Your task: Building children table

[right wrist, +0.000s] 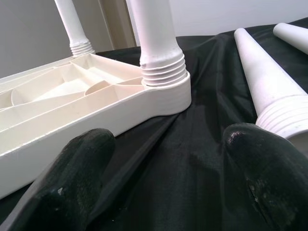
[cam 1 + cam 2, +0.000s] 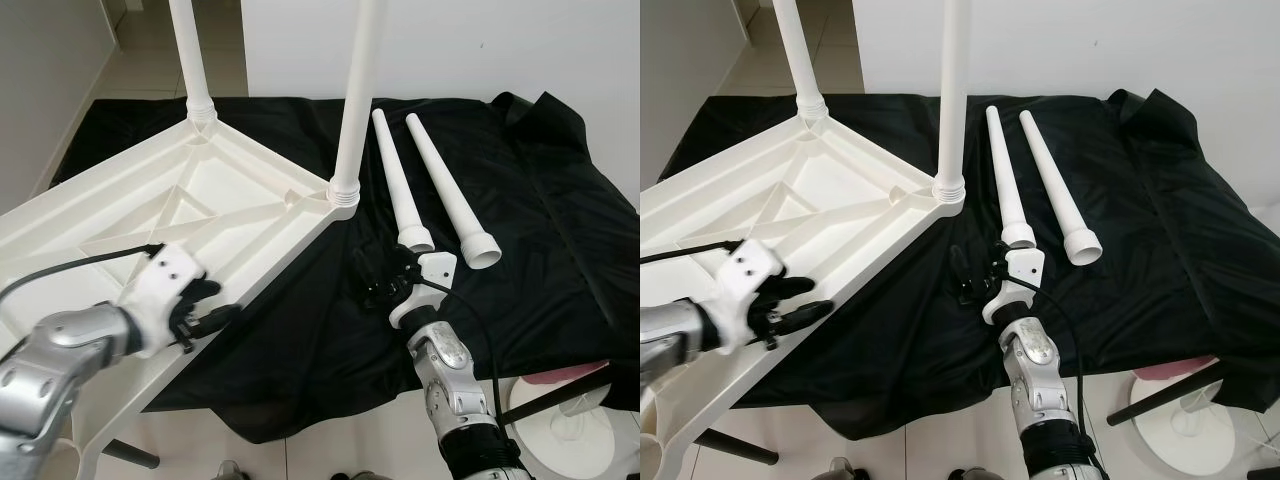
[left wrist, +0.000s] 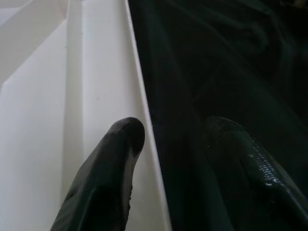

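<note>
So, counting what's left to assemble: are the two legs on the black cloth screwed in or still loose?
Loose. Both legs lie flat on the black cloth, threaded ends bare, apart from the upturned tabletop.

No readable text, label or number anywhere (plain white plastic).

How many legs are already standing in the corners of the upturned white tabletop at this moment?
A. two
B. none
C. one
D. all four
A: two legs stand upright in corner sockets of the upturned tabletop, a far one and a near one, while two loose legs lie on the black cloth beside it.
</note>
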